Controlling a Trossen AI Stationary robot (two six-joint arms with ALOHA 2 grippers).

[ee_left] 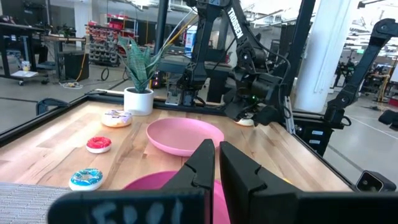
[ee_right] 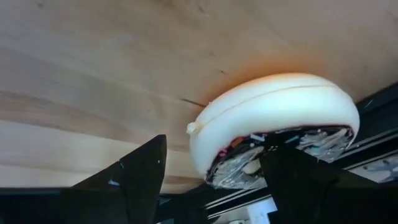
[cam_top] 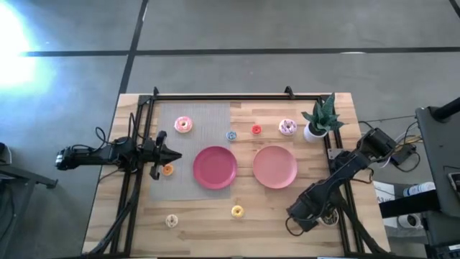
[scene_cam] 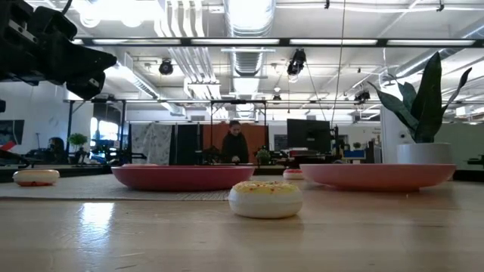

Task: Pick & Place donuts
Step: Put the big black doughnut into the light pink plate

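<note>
Cream-bottomed donut (ee_right: 273, 118) lies between the right tool's (ee_right: 214, 168) spread fingers; left tool (ee_left: 216, 163) narrow.

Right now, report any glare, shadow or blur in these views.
High view: white glare washes the floor at upper left. Low view: ceiling lights blow out; the yellow donut is soft. Right wrist view: a cream donut sits right of centre, the right gripper in dark silhouette.
</note>
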